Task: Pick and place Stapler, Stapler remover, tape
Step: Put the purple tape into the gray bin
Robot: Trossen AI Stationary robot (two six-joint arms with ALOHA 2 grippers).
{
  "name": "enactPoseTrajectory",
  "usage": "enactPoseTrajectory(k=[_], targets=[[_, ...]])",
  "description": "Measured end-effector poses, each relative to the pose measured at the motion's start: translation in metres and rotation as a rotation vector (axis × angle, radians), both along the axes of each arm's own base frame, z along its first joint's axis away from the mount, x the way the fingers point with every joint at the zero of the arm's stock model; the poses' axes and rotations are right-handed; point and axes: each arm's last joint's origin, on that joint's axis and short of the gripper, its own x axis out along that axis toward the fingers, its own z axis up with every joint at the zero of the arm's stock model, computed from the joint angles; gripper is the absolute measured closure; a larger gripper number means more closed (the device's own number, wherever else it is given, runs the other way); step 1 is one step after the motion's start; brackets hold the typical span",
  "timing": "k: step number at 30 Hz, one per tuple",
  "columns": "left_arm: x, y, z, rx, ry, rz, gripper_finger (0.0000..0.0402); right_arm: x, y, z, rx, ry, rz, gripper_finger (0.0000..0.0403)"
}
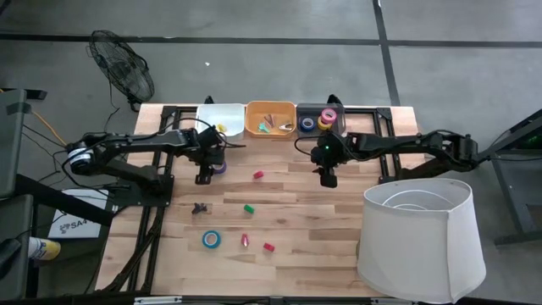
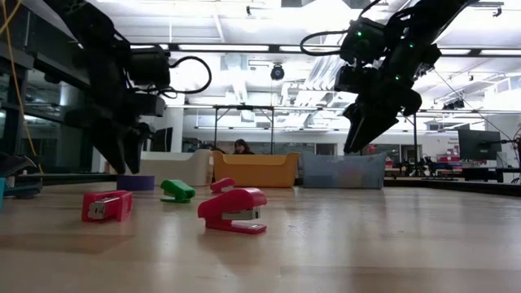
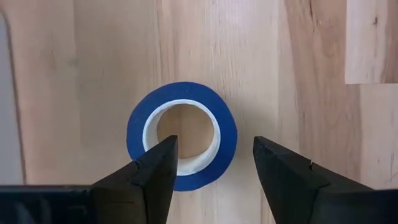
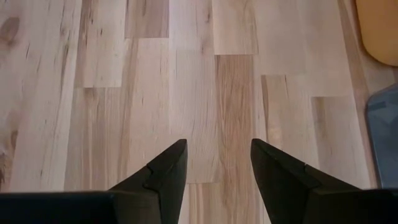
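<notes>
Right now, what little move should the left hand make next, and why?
Probably straight down. The left hand hangs open over the dark blue tape roll lying flat on the table, with one finger over the roll's hole and the other outside its rim. Lowering would likely put the roll's wall between them, ready to close.

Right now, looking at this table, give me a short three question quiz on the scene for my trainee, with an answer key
1. True or false: the left gripper hangs open above a dark blue tape roll.
2. What does the right gripper hold? A) a stapler B) nothing C) tape
3. Fill in: the tray nearest the right gripper, the grey bin, contains rolls of ____.

Key: 1 true. 2 B, its open fingers show only bare table between them. 3 tape.
</notes>
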Motion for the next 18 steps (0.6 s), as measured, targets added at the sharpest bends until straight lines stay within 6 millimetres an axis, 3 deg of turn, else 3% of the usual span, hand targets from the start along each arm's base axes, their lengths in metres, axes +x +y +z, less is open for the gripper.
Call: enactPoseTrajectory(k=[11,14,18], targets=[[0.010,-0.006,-0.015,0.013,0.082,0.002,0.0201,0.000,0.000,0.000,0.000,-0.001,0.000,0.0234],[0.010,-0.006,-0.015,0.015,0.083,0.004,0.0223,0.000,0.000,0.000,0.000,-0.001,0.001,0.0234],[0.010,-0.006,-0.015,0.014,0.082,0.008,0.0281,0.000,0.000,0.000,0.000,-0.001,0.001,0.0234]])
